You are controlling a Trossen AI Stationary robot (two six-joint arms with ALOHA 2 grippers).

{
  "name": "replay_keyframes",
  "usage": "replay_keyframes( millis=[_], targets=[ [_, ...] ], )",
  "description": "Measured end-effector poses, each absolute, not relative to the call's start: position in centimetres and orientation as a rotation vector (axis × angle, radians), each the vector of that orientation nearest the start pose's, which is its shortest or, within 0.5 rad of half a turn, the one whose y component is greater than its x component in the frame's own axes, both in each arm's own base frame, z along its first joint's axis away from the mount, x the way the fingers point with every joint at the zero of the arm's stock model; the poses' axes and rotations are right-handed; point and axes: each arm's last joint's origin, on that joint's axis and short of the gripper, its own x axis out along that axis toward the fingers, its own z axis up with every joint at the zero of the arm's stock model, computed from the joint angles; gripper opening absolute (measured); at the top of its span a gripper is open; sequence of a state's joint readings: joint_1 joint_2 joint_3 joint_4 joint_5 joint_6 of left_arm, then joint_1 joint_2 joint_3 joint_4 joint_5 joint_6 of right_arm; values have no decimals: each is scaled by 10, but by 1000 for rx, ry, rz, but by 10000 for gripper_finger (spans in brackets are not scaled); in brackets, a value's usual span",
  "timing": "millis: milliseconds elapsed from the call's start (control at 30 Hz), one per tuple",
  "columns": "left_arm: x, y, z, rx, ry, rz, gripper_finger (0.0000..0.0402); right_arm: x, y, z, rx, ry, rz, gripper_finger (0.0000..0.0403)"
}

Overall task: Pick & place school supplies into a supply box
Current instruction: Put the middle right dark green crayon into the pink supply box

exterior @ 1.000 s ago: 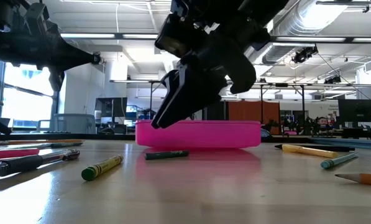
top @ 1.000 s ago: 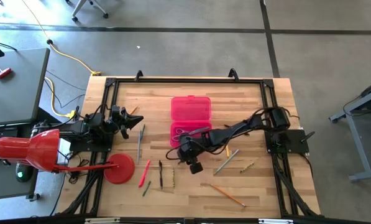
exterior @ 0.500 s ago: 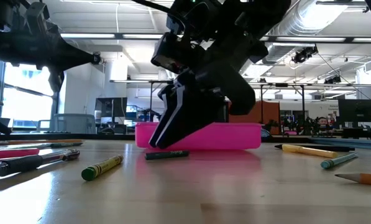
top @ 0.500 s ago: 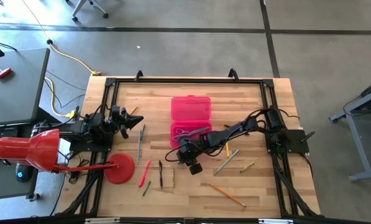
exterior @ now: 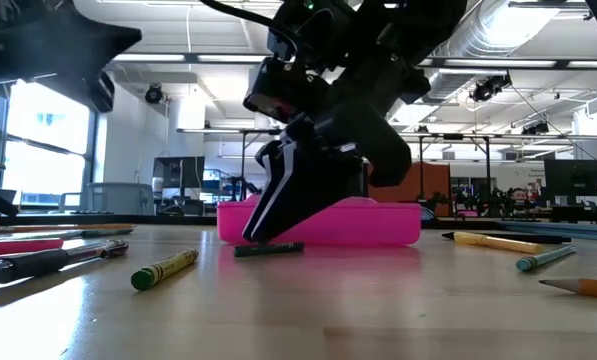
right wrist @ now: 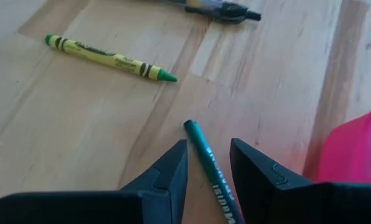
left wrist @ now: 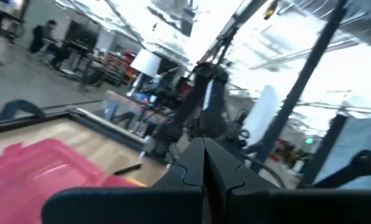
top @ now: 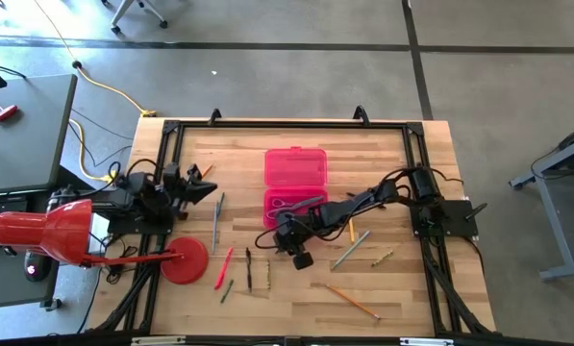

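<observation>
The right gripper (right wrist: 207, 163) is low over the wooden table (top: 402, 288), just beside the front edge of the bright pink translucent plastic box (top: 295, 187). Its two dark fingers (right wrist: 163, 171) are spread a little, and the dark green crayon (right wrist: 211, 171) lies on the table between them, one end pointing out past the tips. The yellow-green crayon (right wrist: 109, 58) lies apart from it. The left gripper (top: 208, 185) is moving at the table's left side, fingers pressed together.
</observation>
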State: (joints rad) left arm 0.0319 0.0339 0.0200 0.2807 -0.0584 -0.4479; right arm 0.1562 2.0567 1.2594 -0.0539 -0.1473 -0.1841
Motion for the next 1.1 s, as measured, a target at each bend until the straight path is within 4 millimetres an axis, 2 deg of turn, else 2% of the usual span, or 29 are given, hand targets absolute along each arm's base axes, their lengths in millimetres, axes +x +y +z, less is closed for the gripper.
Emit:
replay_keyframes(
  millis=[233, 467, 567, 667, 800, 867, 1000, 1100],
  targets=[
    [104, 8, 189, -380, -222, 162, 33, 415, 70, 130, -211, 821, 386, 99],
    [109, 9, 187, -381, -203, 191, 33, 417, 70, 114, -253, 846, 411, 98],
    [109, 9, 187, -381, -202, 193, 33, 417, 71, 113, -260, 848, 415, 94],
    [109, 9, 187, -381, -202, 193, 33, 417, 71, 114, -249, 842, 419, 73],
    [109, 9, 187, -381, -202, 194, 33, 418, 71, 115, -246, 835, 416, 20],
    [109, 9, 187, -381, -201, 194, 33, 417, 70, 116, -247, 834, 414, 8],
    [109, 9, 185, -380, -180, 199, 33, 416, 71, 129, -198, 827, 399, 23],
    [109, 9, 185, -380, -180, 201, 33, 415, 73, 153, -175, 774, 399, 20]
  ],
)
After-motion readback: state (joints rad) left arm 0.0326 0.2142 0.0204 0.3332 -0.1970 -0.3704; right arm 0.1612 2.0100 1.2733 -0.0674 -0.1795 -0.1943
